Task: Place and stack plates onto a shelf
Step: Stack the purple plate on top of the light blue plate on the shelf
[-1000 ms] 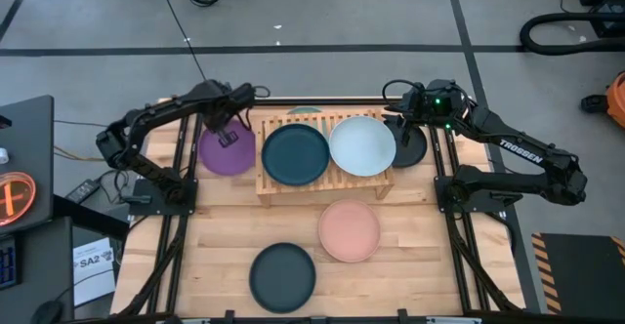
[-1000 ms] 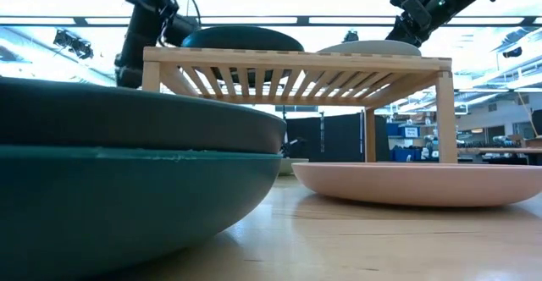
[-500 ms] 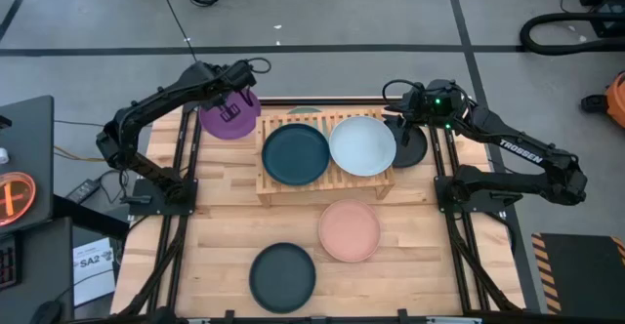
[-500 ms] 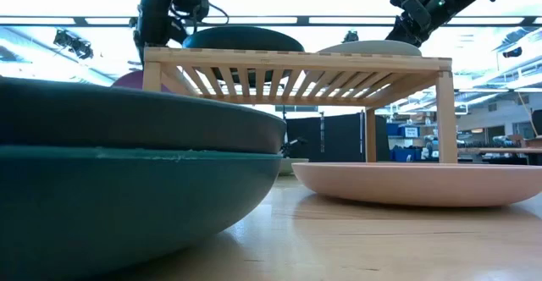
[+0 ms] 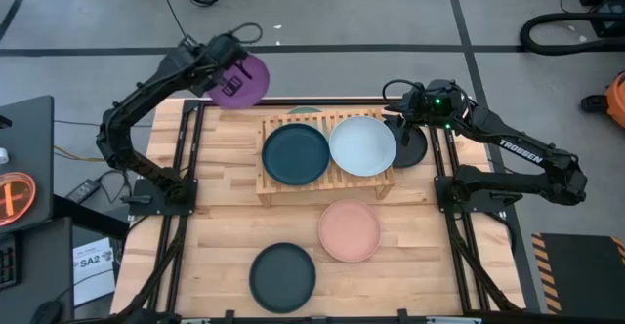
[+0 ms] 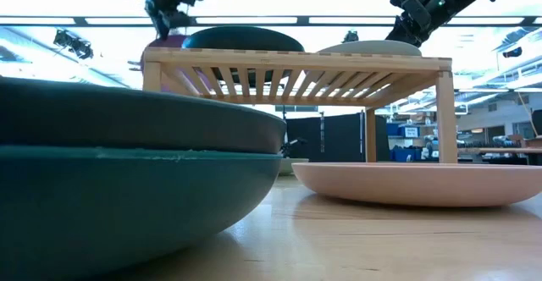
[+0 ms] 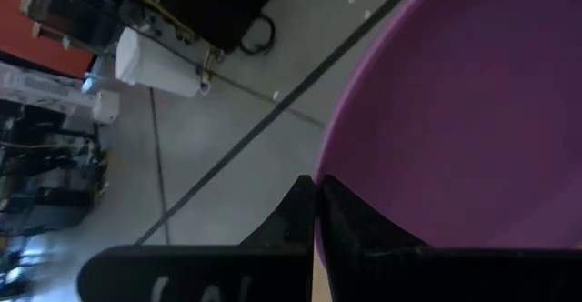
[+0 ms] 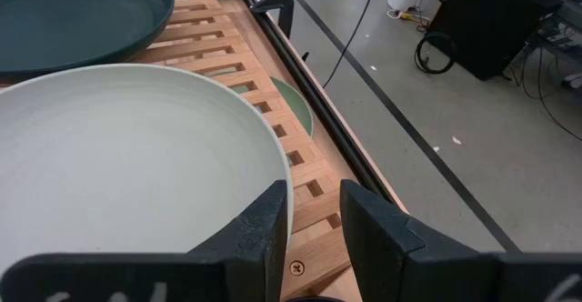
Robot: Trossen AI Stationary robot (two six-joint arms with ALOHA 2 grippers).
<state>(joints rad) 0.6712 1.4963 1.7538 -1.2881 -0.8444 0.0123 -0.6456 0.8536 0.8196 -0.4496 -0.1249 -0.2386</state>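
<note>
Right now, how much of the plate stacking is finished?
Done: the dark teal plate and pale plate lie on the shelf. In hand: the left hand holds the purple plate up. The right hand stands open at the pale plate's rim. Left: the salmon plate, charcoal plate.

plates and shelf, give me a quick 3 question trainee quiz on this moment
1. True or false: the left gripper holds the purple plate up past the table's far edge.
2. Which plates lie on the shelf? A: dark teal plate and pale plate. B: salmon and charcoal.
3. Fill in: the salmon plate lies on the ____ in front of the shelf.

Key: 1 true. 2 A. 3 table. The right gripper has its fingers open at the pale plate's rim.
</note>
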